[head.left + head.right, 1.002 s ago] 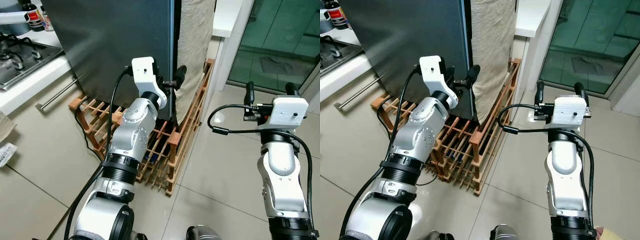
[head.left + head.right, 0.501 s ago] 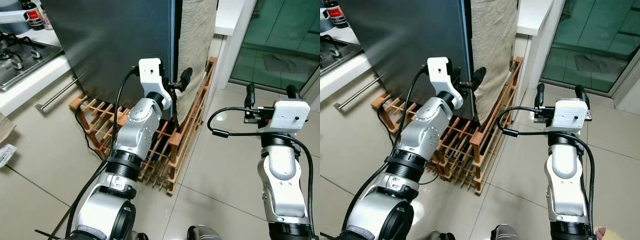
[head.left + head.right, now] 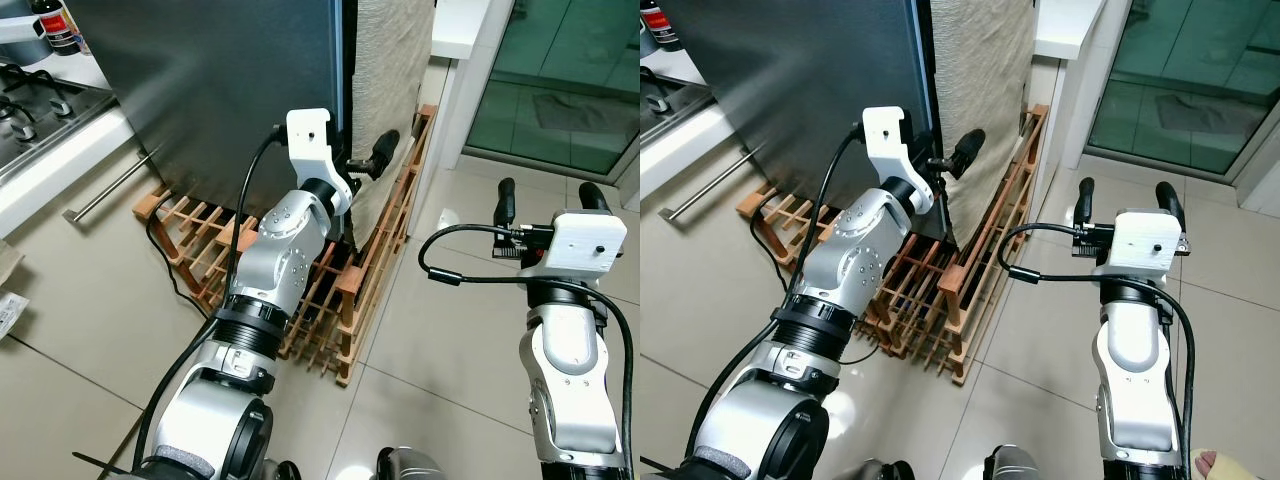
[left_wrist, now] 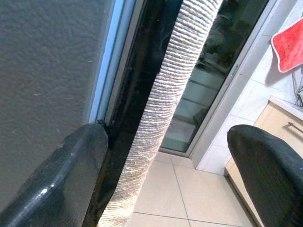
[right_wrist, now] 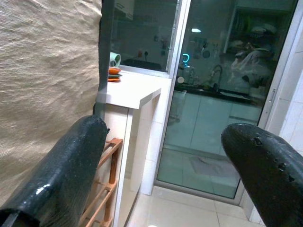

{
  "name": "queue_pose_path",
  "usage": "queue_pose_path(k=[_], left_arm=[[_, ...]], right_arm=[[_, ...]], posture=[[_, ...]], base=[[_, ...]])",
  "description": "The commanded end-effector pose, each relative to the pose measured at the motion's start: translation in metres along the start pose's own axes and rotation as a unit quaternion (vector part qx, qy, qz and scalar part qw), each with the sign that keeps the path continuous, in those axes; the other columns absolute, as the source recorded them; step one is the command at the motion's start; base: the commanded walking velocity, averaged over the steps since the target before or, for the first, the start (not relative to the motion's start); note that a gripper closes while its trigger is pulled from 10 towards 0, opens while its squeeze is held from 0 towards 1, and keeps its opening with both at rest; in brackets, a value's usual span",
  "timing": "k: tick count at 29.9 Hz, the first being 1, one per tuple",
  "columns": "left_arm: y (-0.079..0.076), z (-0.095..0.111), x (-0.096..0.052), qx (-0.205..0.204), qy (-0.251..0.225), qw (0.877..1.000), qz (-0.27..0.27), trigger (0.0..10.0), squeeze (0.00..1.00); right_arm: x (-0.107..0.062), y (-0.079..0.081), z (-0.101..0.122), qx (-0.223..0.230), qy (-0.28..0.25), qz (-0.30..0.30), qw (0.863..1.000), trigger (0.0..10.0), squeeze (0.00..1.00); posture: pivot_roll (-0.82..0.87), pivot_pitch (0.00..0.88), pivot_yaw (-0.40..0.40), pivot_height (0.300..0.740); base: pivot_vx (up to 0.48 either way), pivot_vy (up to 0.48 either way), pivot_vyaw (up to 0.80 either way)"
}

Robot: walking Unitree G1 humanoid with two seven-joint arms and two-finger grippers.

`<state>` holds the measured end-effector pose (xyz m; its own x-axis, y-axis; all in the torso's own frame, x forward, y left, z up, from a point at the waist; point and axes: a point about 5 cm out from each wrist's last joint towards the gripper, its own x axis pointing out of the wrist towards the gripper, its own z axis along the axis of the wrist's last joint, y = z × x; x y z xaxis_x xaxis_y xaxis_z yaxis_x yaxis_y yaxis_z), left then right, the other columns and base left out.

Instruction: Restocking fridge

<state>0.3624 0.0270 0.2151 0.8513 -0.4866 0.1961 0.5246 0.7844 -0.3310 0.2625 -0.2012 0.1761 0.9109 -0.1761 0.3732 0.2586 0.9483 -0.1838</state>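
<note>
Reaching the dark fridge door (image 3: 230, 90) edge, left hand (image 3: 948, 163) spread wide, one finger hidden behind it; right hand (image 3: 545, 195) wide, idle; bottle (image 3: 50, 22) label unreadable.

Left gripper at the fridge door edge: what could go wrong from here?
The left gripper is open, its fingers straddling the beige cloth by the fridge door edge; it may catch the cloth instead of the door. The wooden rack below could block the door's swing.

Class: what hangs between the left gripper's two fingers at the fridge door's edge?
A beige woven cloth hangs between the left gripper's fingers, beside the fridge door, in the left wrist view.
</note>
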Motion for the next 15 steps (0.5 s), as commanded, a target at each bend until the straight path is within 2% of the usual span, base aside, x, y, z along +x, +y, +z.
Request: queue_pose_path(k=[1, 7, 8, 9, 11, 15], left_arm=[[-0.052, 0.006, 0.017, -0.049, -0.020, 0.997, -0.061, 10.0, 0.00], [-0.057, 0.002, 0.024, -0.082, -0.019, 0.995, -0.058, 10.0, 0.00], [-0.062, 0.002, 0.024, -0.085, -0.020, 0.993, -0.077, 10.0, 0.00], [-0.071, 0.001, 0.024, -0.065, -0.021, 0.992, -0.110, 10.0, 0.00], [-0.089, -0.003, 0.020, -0.061, -0.010, 0.982, -0.178, 10.0, 0.00], [-0.096, -0.016, 0.015, -0.063, 0.017, 0.977, -0.205, 10.0, 0.00]], right_arm=[[0.000, 0.000, 0.003, 0.001, -0.002, -0.002, 1.000, 10.0, 0.26], [0.000, 0.002, 0.003, 0.003, -0.001, -0.003, 1.000, 10.0, 0.26], [0.000, 0.003, 0.003, 0.003, -0.001, -0.002, 1.000, 10.0, 0.26], [0.001, 0.003, 0.003, 0.004, -0.001, -0.002, 1.000, 10.0, 0.26], [0.001, 0.003, 0.004, 0.004, -0.001, -0.003, 1.000, 10.0, 0.26], [0.001, 0.003, 0.003, 0.004, 0.000, -0.006, 1.000, 10.0, 0.26]], posture=[[-0.28, 0.130, 0.107, 0.732], [-0.28, 0.129, 0.109, 0.732], [-0.28, 0.130, 0.109, 0.732], [-0.28, 0.131, 0.110, 0.732], [-0.28, 0.133, 0.113, 0.732], [-0.28, 0.135, 0.119, 0.732]], base=[[0.000, 0.000, 0.00], [0.000, 0.000, 0.00], [0.000, 0.000, 0.00], [0.000, 0.000, 0.00], [0.000, 0.000, 0.00], [0.000, 0.000, 0.00]])
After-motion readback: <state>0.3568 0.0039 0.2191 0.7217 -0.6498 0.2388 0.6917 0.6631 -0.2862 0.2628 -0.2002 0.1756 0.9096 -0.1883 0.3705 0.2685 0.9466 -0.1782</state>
